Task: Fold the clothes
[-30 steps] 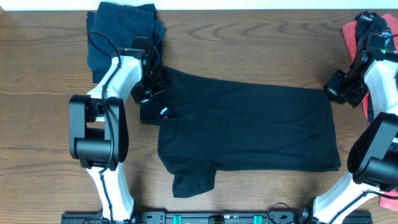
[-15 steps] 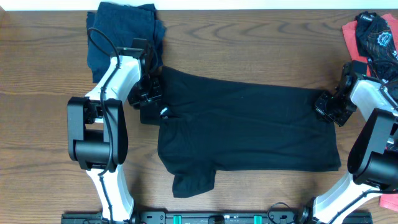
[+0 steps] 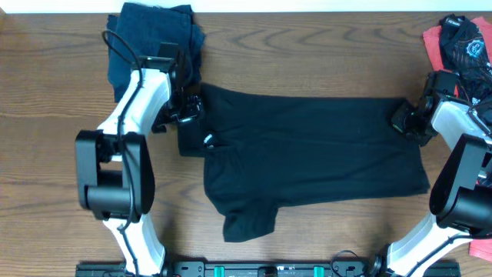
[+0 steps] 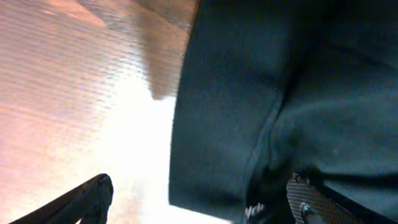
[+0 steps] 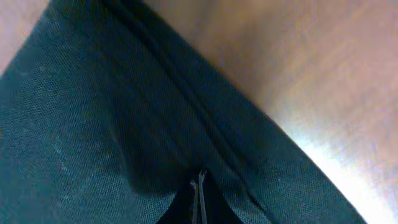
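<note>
A black T-shirt (image 3: 307, 154) lies spread flat across the middle of the table, with a small white logo (image 3: 206, 139) near its left end and one sleeve sticking out at the lower left. My left gripper (image 3: 187, 110) stands open over the shirt's upper left corner. In the left wrist view the shirt's edge (image 4: 249, 93) lies between the spread fingers (image 4: 93, 193). My right gripper (image 3: 407, 119) is shut and presses on the shirt's upper right corner. In the right wrist view its closed tips (image 5: 199, 180) press on the dark fabric (image 5: 124, 112).
A dark navy shirt (image 3: 154, 35) is piled at the back left, just behind my left arm. A coral-red and black garment (image 3: 461, 42) lies at the back right edge. Bare wooden table (image 3: 307, 46) shows behind the black shirt.
My left gripper has opened and let go of the shirt's upper left corner. The right gripper, still shut, has drawn the shirt a little to the right and back.
</note>
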Available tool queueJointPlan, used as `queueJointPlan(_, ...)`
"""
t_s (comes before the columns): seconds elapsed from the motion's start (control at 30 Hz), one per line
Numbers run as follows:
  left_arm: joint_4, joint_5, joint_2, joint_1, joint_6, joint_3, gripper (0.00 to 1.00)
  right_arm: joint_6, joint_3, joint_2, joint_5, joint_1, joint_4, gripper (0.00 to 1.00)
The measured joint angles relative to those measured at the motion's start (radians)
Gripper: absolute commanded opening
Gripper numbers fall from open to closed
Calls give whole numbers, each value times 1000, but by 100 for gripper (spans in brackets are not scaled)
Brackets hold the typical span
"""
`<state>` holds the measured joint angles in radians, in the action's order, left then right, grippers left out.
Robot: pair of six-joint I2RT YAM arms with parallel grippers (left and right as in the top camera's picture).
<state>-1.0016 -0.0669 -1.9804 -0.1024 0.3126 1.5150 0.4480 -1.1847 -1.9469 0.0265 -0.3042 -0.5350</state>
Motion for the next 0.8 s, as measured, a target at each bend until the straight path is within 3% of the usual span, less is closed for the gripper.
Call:
queueJointPlan(0.27,-17,0,34,0,-29,0,92,0,-40,-56,1,0,124,1)
queueJointPlan(0.67,-26,-33,76,-4,-67,0,91,8,-95,-51,11,0,-58,1)
queueJointPlan(0.73,-29,-35,116,-9,-79,0,91,13,-77,-20,11,1,-104,12)
queueJointPlan(0.8,-31,-35,169,-20,-85,0,91,22,-64,37,11,0,-152,52)
